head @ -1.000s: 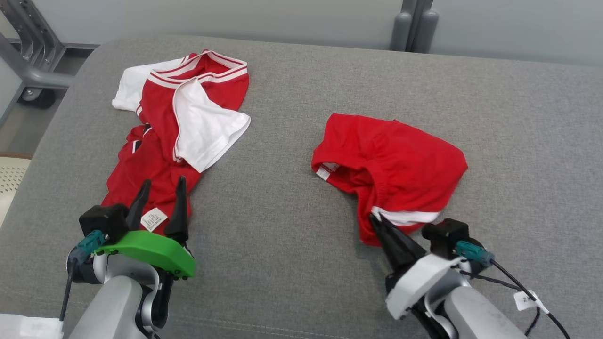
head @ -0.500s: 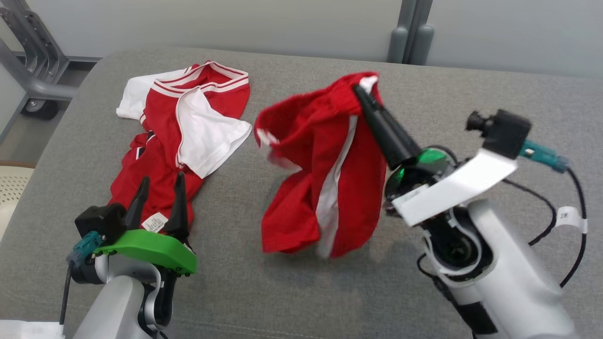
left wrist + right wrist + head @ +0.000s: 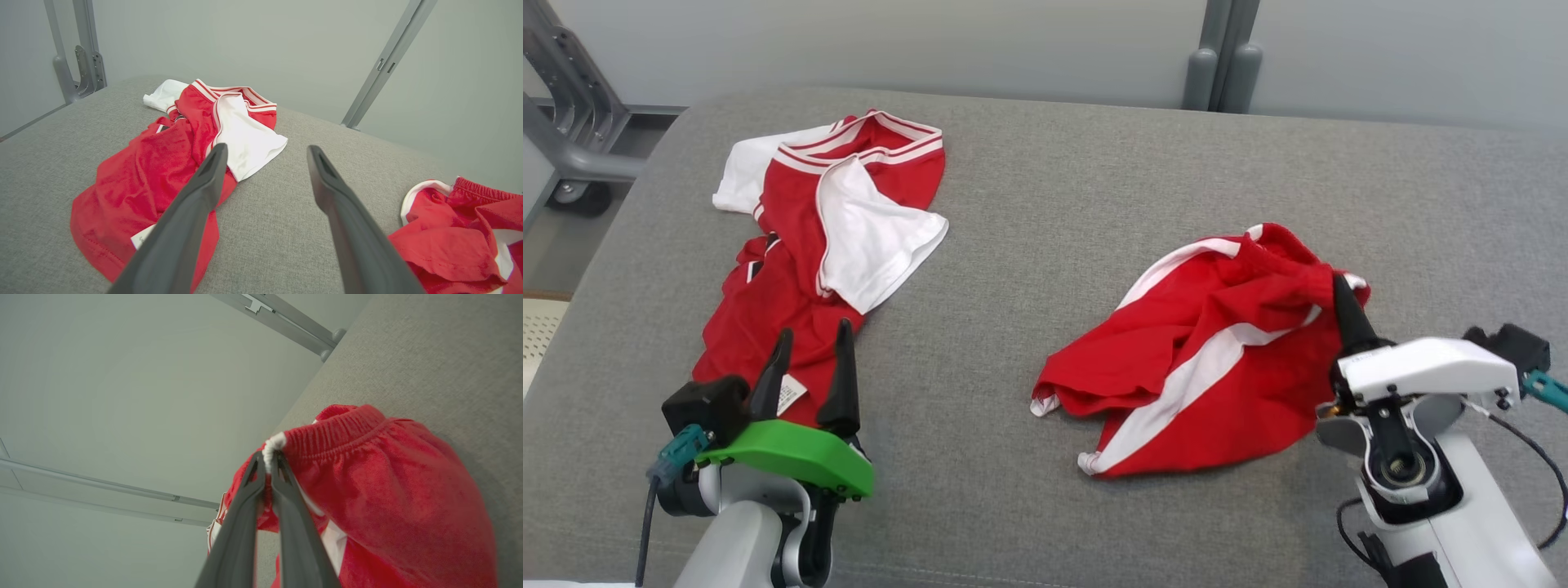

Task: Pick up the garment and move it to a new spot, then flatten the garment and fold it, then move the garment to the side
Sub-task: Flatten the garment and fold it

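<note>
- right end effector is at the middle right of the head view, its two dark fingers pinched tight on the elastic waistband of the red shorts
- right wrist view makes it pretty obvious: the fingertips are pressed together with a little bit of white trim from the waistband squeezed between them
- the shorts are in a crumpled heap on the grey bench, right of centre in the head view, with white side stripes showing and the gripped corner at the upper right of the heap
- that gripped corner is off the bench, not just bunched up
- left end effector is at the lower left of the head view, fingers spread wide with nothing between them
- its fingers overlap the bottom hem of a red and white jersey, right by a small white label, but I can't tell whether they touch the cloth
- the jersey is rumpled at the upper left, with a white sleeve flopped over the red body
- jersey and shorts are well apart, with bare grey bench between them
</note>
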